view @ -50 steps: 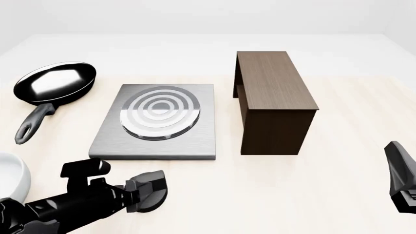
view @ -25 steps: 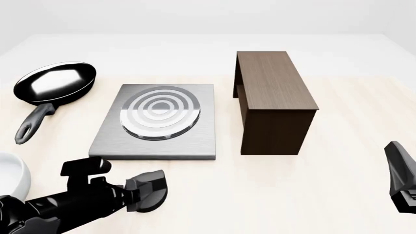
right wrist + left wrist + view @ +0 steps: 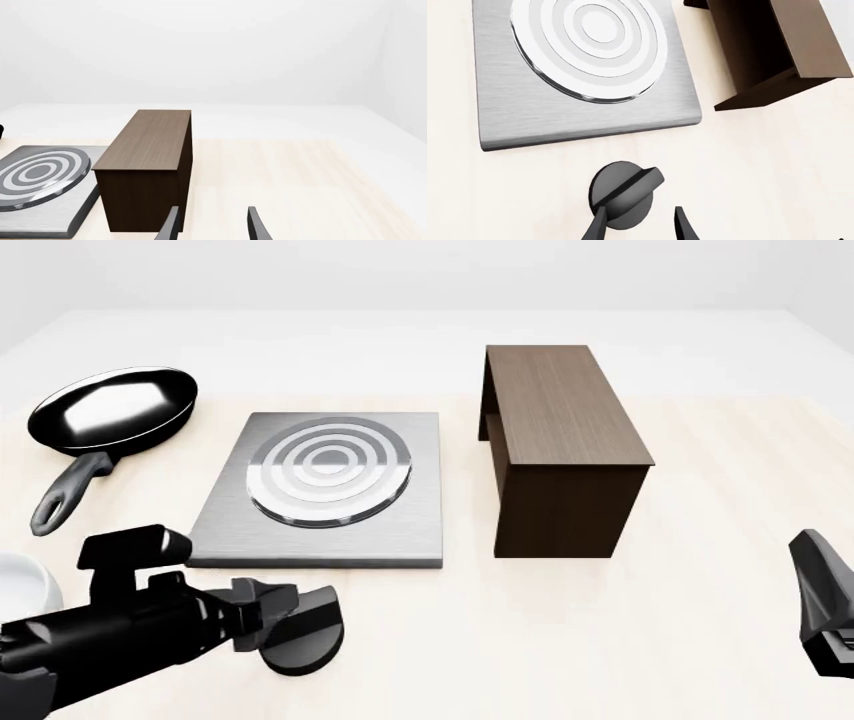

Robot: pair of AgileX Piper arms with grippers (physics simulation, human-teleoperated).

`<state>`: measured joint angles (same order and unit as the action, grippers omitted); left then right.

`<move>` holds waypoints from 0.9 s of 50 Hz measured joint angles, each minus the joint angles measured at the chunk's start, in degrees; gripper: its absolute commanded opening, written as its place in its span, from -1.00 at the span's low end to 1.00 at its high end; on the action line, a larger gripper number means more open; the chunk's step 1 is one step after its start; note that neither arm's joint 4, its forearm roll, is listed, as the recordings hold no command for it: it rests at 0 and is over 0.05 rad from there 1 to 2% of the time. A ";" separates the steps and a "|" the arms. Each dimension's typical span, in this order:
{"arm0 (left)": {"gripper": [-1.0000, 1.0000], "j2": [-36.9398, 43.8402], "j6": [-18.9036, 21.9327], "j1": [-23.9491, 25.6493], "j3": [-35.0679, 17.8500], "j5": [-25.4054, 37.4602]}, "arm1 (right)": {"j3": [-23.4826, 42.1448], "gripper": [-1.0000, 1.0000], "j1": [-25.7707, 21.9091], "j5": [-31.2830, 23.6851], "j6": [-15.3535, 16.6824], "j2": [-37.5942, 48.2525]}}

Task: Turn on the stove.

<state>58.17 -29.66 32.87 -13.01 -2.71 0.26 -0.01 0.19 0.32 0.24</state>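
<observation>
Knob (image 3: 304,631) sits on the bench (image 3: 694,640) at 6 o'clock of the stove (image 3: 320,490); left tool (image 3: 639,226) straddles its near edge, fingers apart, lined up to pinch the ridge and twist; right tool (image 3: 212,223) idle, fingers apart.

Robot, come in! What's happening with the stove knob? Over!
Left pincer open, at the knob, not gripping yet. Right pincer open, idle near the wooden block. Stove clear, nothing in the way. Over.
</observation>
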 measured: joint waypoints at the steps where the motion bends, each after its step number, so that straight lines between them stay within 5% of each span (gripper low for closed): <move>1: 1.00 -1.15 0.15 -0.07 -0.51 1.30 | 0.00 1.00 0.00 0.00 0.00 0.00; 19: 1.00 -14.32 3.84 -3.53 -9.53 17.84 | 0.00 1.00 0.00 0.00 0.00 0.00; 45: 1.00 -21.22 14.24 -16.58 -21.88 30.01 | 0.00 1.00 0.00 0.00 0.00 0.00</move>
<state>36.96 -15.41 16.28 -34.89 27.31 0.26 -0.01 0.20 0.32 0.24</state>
